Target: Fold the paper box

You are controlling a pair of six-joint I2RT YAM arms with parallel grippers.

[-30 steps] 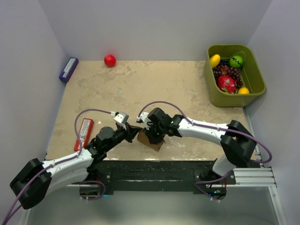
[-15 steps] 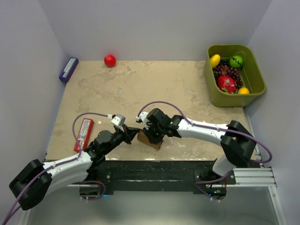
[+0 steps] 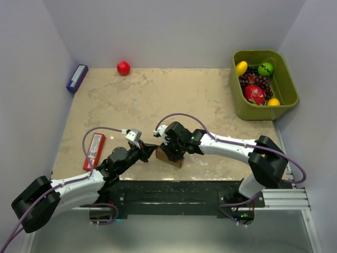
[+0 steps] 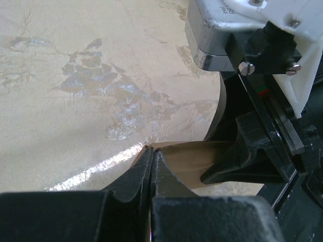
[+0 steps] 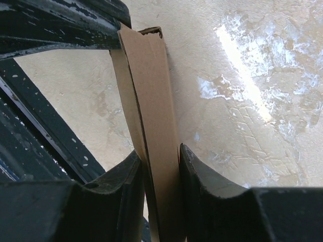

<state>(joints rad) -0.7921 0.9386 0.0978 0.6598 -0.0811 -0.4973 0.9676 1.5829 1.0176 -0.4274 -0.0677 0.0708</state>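
Counter holds paper box. Packet left of box, ball behind-left, bin behind-right.

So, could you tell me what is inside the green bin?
A yellow fruit, a green fruit, dark grapes, a red dragon fruit, an orange fruit; anything beneath is covered.

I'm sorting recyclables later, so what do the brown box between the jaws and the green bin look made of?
Paper box: thin brown cardboard, matte, unprinted; layered raw edges show. Green bin: probably moulded plastic, smooth, uniform olive, rounded rim.
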